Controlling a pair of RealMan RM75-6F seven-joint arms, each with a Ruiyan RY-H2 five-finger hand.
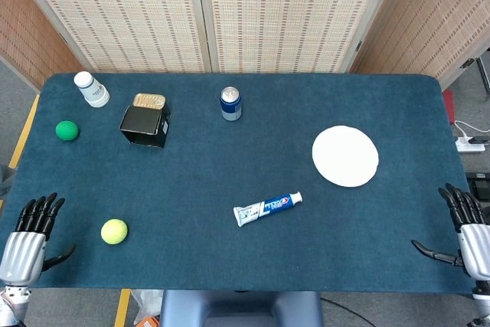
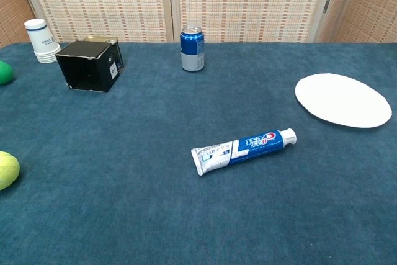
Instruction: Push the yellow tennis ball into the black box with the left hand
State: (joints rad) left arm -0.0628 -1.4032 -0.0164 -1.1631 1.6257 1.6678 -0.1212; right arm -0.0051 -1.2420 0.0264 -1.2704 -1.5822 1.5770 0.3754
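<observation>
The yellow tennis ball [image 1: 114, 231] [image 2: 5, 170] lies on the blue table near its front left. The black box [image 1: 145, 125] [image 2: 90, 65] lies on its side further back, its dark opening facing the table's front. My left hand [image 1: 27, 238] hovers at the front left corner, left of the ball and apart from it, fingers spread and holding nothing. My right hand [image 1: 468, 230] is at the front right corner, also with fingers apart and nothing in it. Neither hand shows in the chest view.
A green ball [image 1: 67, 130] and a white cup stack [image 1: 91, 89] sit at the back left. A gold tin [image 1: 148, 100] lies behind the box. A blue can [image 1: 230, 103], a toothpaste tube [image 1: 267, 208] and a white plate [image 1: 345, 156] are to the right.
</observation>
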